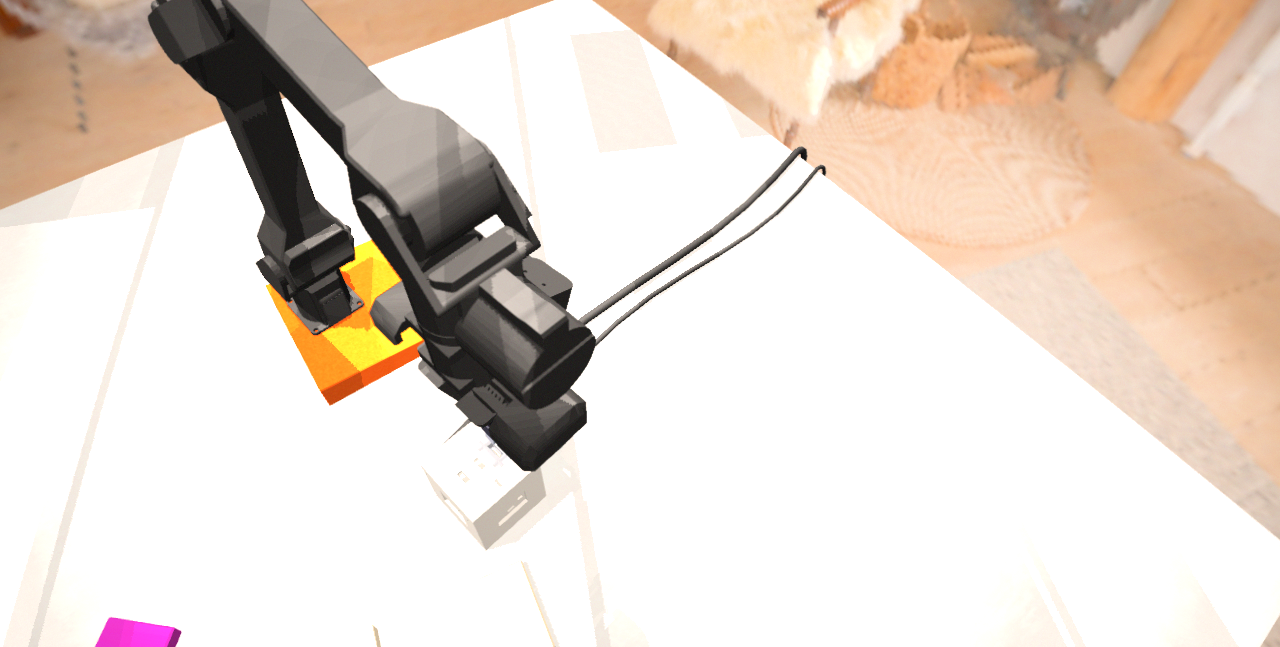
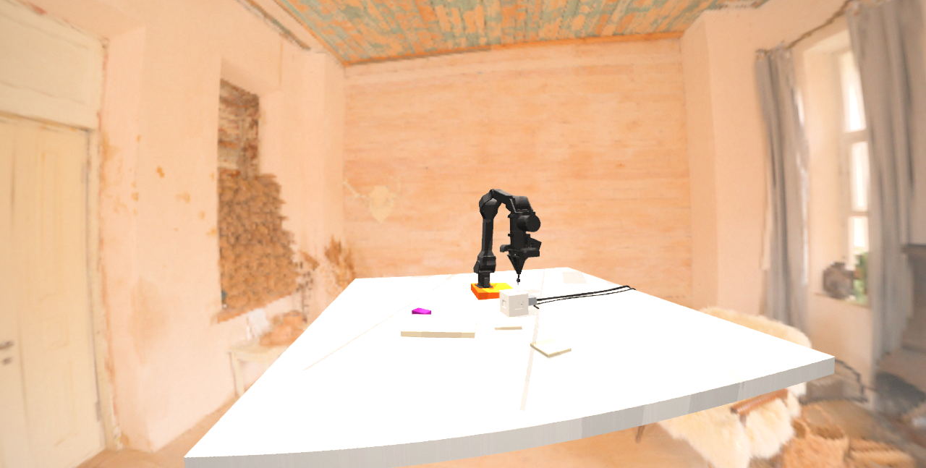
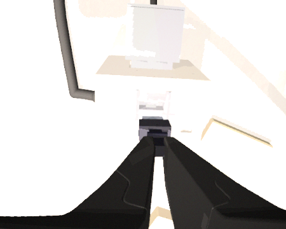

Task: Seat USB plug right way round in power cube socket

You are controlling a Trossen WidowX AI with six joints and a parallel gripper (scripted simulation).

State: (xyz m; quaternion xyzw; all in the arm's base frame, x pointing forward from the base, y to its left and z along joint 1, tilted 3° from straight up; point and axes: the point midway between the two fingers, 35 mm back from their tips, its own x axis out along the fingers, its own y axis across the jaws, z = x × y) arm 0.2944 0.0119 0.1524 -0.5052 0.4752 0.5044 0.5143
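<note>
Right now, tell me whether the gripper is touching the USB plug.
Touching. In the wrist view the gripper has both fingertips closed against the dark USB plug.

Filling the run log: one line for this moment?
gripper: shut on USB plug | position: above power cube | plug: lifted clear of cube | cables: on table

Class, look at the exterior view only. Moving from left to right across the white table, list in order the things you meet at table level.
Magenta block → flat cream slab → orange base plate → power cube → two black cables running off toward the table's right edge.
</note>
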